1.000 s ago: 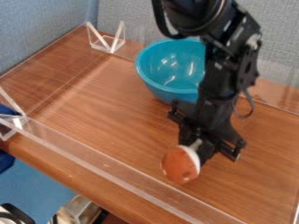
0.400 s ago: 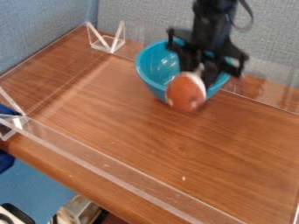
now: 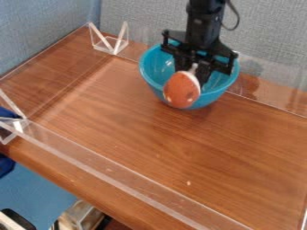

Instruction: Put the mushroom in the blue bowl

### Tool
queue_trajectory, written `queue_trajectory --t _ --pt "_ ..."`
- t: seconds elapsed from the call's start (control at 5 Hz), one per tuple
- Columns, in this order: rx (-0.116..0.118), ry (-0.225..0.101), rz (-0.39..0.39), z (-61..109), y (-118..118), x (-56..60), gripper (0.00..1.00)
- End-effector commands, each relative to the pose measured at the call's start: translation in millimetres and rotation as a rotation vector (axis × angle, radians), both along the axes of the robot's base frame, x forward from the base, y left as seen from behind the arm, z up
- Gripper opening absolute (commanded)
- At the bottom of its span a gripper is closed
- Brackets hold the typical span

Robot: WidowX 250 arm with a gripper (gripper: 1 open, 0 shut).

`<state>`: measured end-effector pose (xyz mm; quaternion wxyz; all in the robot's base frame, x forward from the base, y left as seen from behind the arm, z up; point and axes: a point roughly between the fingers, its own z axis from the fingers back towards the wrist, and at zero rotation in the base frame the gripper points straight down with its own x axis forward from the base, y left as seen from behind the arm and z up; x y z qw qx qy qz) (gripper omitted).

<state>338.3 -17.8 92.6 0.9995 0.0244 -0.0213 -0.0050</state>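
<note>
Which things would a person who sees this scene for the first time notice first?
Probably the orange mushroom, held in the jaws in front of the blue bowl's opening. Next comes the glossy blue bowl itself, at the back of the wooden table. The black robot arm stands out above it.

front-left table: open wood (image 3: pixel 120 126) | rear: arm (image 3: pixel 206 20) over bowl (image 3: pixel 151 67) blocks

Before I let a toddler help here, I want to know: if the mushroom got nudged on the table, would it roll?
Probably yes: the mushroom has a rounded orange-brown cap, so it would likely rock or roll. It looks small beside the blue bowl, so a light push might be enough.
</note>
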Motion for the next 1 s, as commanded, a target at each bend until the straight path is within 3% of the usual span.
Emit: queue_trajectory --t 0.0,0.8 --pt "-0.010 -0.055 0.011 9.6 3 21.8 0.00" --pt "-0.017 -0.037 -0.009 -9.1 0 40.3 0.00"
